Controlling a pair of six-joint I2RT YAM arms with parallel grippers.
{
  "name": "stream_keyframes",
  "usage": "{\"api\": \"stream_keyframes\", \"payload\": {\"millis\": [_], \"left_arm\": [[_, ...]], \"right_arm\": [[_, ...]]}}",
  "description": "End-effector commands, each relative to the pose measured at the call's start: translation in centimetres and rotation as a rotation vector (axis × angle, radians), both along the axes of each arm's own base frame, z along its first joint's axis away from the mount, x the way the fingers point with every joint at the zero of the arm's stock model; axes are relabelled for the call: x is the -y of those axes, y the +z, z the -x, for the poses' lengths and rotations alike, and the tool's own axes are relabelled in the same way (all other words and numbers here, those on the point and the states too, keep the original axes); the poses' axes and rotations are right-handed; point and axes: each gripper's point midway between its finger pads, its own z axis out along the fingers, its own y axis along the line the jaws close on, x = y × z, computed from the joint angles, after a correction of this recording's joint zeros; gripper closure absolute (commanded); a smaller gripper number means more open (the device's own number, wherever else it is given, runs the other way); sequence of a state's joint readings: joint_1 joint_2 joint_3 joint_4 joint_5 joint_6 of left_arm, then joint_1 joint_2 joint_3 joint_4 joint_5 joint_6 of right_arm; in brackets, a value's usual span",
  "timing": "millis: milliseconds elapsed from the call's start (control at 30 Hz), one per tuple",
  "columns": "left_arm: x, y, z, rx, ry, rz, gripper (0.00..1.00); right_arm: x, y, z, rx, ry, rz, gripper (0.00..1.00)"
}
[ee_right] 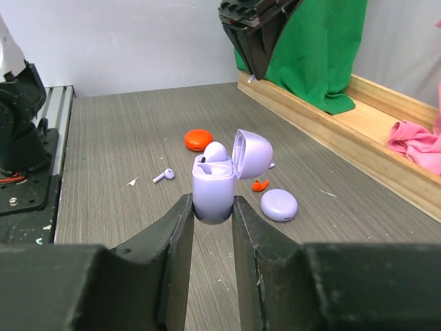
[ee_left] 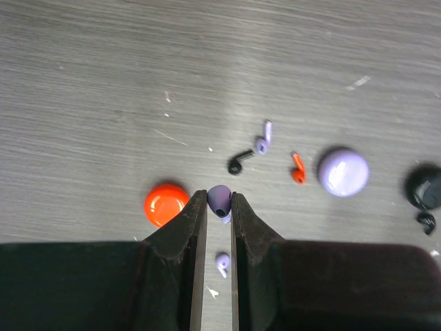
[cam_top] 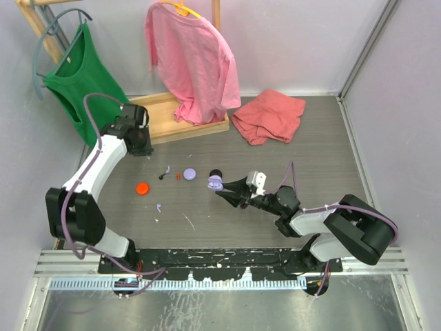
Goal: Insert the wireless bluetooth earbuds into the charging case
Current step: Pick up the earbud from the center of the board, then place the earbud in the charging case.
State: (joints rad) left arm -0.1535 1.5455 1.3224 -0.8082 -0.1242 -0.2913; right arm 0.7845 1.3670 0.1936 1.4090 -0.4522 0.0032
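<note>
We are pinching one lavender earbud [ee_left: 219,202] in our left gripper [ee_left: 219,196]. The jaws are squeezing in close on it, with only a thin gap, and the bud is poking out at the very tips. We are holding it up in the air over the table [cam_top: 310,172], well apart from the case.

Our right gripper [ee_right: 212,207] is hugging the lavender charging case [ee_right: 213,189] by its two sides, jaws narrow around its body. We are keeping the case standing up with its lid [ee_right: 253,150] tipped back, so the top is open. We think we are holding it this way so it cannot slide or fall over when a bud gets pushed in. One pale bud [ee_right: 216,149] is sitting inside (so it looks like one hole is free).

The other buds are lying loose on the table: two black buds [ee_left: 239,163], a red-orange bud [ee_left: 298,169] and two more lavender buds [ee_left: 263,140]. An orange disc [ee_left: 166,204] and a lavender disc [ee_left: 342,172] are resting near them.

Next, we think, the left arm needs to carry its bud over to the open case.
</note>
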Motion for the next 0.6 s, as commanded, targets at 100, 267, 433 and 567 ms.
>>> {"api": "stream_keyframes", "payload": {"millis": [100,267,433,567], "left_arm": [[4.4,4.6,1.7,0.244,-0.014,0.052,1.00],[7.7,7.2,3.7,0.374,-0.071,0.110,1.00],[9.6,10.1,5.2,0.495,-0.110,0.128,1.00],[11.6,12.2,6.4,0.591,-0.173,0.176,1.00]], "right_arm": [[0.0,4.4,-1.0,0.108,-0.048,-0.094,0.99],[-0.4,5.0,-1.8,0.113,-0.068,-0.095,0.99],[-0.7,5.7,-2.4,0.128,-0.083,-0.105,0.99],[-0.8,6.3,-2.8,0.137,-0.091,-0.125,0.99]]}}
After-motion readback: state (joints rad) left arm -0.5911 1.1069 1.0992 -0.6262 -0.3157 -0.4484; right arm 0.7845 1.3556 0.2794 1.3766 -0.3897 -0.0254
